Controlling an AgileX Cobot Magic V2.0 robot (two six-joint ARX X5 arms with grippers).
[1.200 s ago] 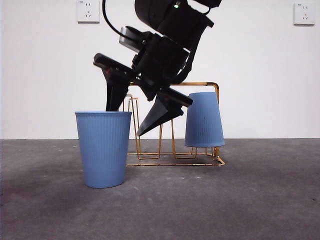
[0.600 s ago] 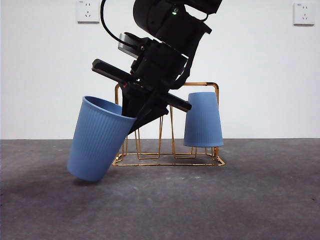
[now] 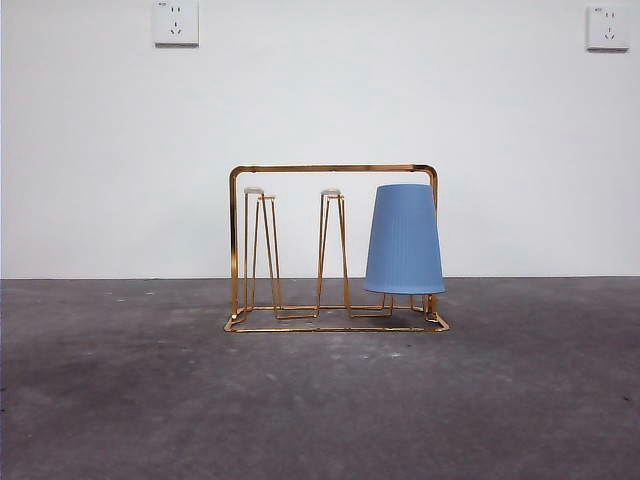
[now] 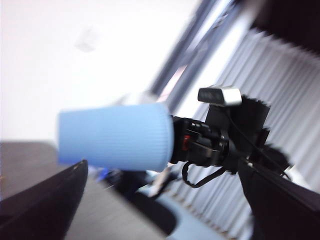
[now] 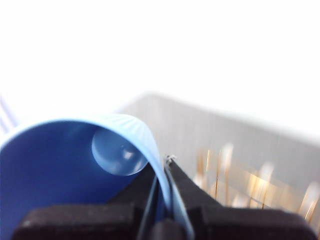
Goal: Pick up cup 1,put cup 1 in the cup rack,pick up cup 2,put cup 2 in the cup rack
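Overhead, right pincer [image 5: 162,167] pinches cup 2's [image 5: 60,165] rim; cup rack [image 3: 335,250] holds cup 1 [image 3: 404,240].

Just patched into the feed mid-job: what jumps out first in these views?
The gold wire cup rack stands mid-table with one blue cup upside down over its end prong, the two other prongs bare. The second blue cup is off the table: the right gripper pinches its rim, jaws shut on the wall, above the rack. The left wrist view shows that cup lying sideways in the air, and the left gripper open, holding nothing.
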